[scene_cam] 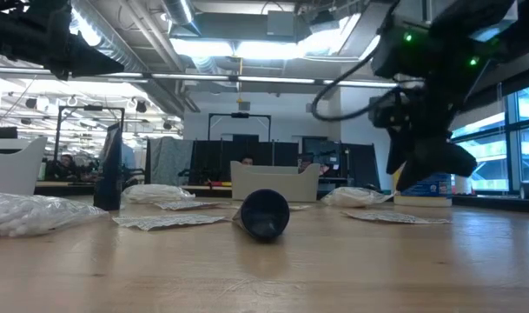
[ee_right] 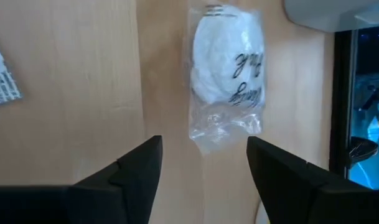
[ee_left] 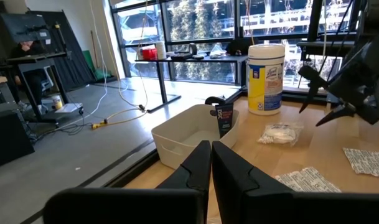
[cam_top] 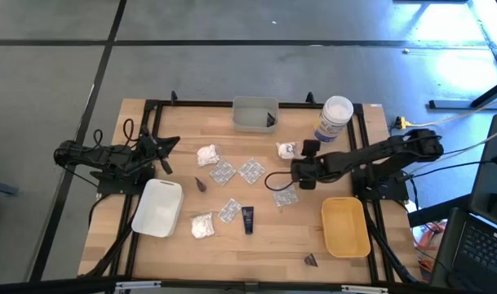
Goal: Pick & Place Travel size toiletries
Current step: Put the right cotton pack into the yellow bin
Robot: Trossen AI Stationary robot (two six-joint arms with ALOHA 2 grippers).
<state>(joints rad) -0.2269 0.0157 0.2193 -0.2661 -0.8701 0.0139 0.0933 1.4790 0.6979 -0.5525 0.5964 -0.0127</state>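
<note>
From above, the right gripper (cam_top: pixel 298 164) hangs over the wooden counter (cam_top: pixel 264 245) just beside a lumpy white puffy bundle (cam_top: pixel 286 150), near the tall white jar with a blue label (cam_top: pixel 334 119); silvery blister packets (cam_top: pixel 250 171) lie farther from the jar. The left gripper (cam_top: pixel 162 155) waits far from the jar.

At counter level, a small dark cone (scene_cam: pixel 264 214) lies on its side.

The left wrist view shows its fingers (ee_left: pixel 195 173) closed, empty.

The right wrist view shows its fingers (ee_right: pixel 136 168) spread wide, the bundle (ee_right: pixel 227 73) beyond them, untouched.

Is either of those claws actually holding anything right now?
No. The right gripper is open above a white puffy bundle, not touching it. The left gripper is shut, holding nothing.
</note>
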